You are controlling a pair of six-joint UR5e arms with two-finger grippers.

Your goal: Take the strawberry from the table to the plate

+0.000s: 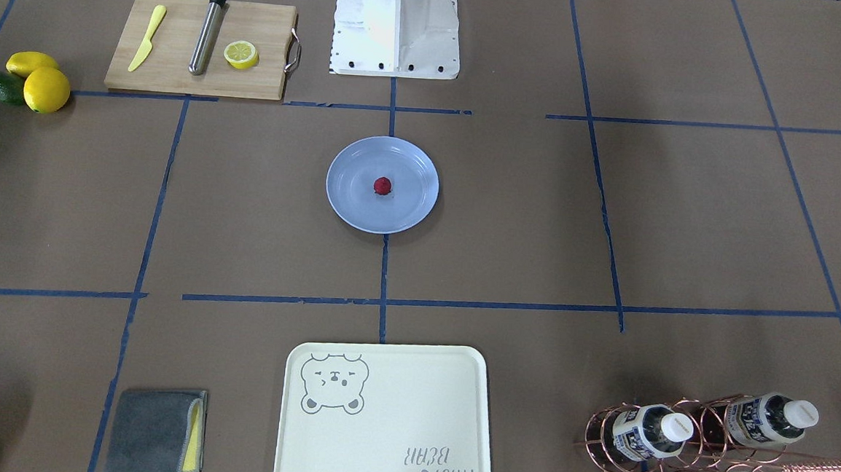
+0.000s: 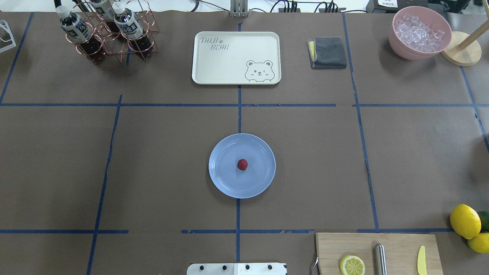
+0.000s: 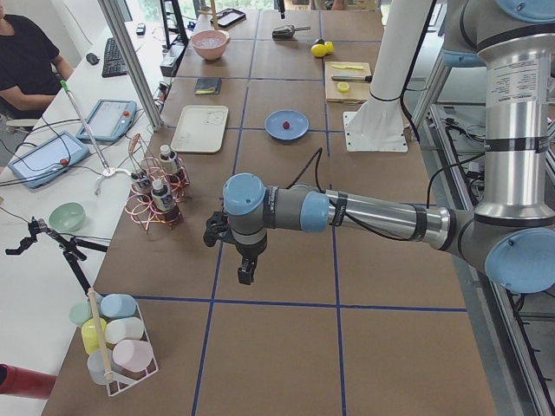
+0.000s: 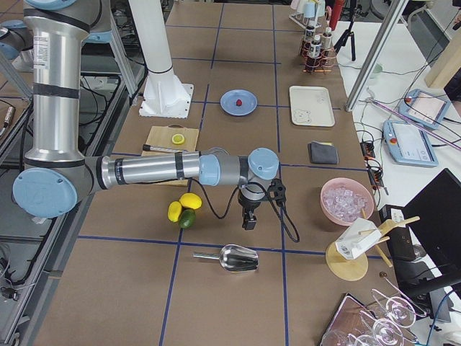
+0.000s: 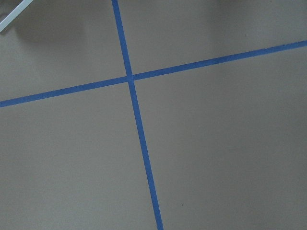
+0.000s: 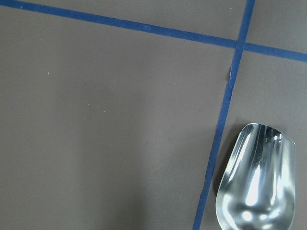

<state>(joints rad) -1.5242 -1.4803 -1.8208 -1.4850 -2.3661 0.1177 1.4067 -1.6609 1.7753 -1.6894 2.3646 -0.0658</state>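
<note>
The small dark-red strawberry [image 2: 242,164] lies in the middle of the round light-blue plate [image 2: 225,179], which rests on the brown taped table [image 2: 160,160]. The same strawberry [image 1: 382,185] and plate [image 1: 353,203] sit just in front of the robot's white base in the front-facing view. Both grippers are far from the plate and show only in the side views. My left gripper [image 3: 246,275] hangs over the table near the bottle rack. My right gripper [image 4: 248,220] hangs near the lemons; whether either is open or shut I cannot tell. Neither wrist view shows its fingers.
A cream bear-print tray [image 2: 236,57], a grey cloth [image 2: 327,52], a pink bowl of ice [image 2: 419,32] and a copper bottle rack [image 2: 110,32] line the far side. A cutting board [image 2: 378,254] with half a lemon, lemons [image 2: 465,221] and a metal scoop [image 4: 234,256] lie on the right.
</note>
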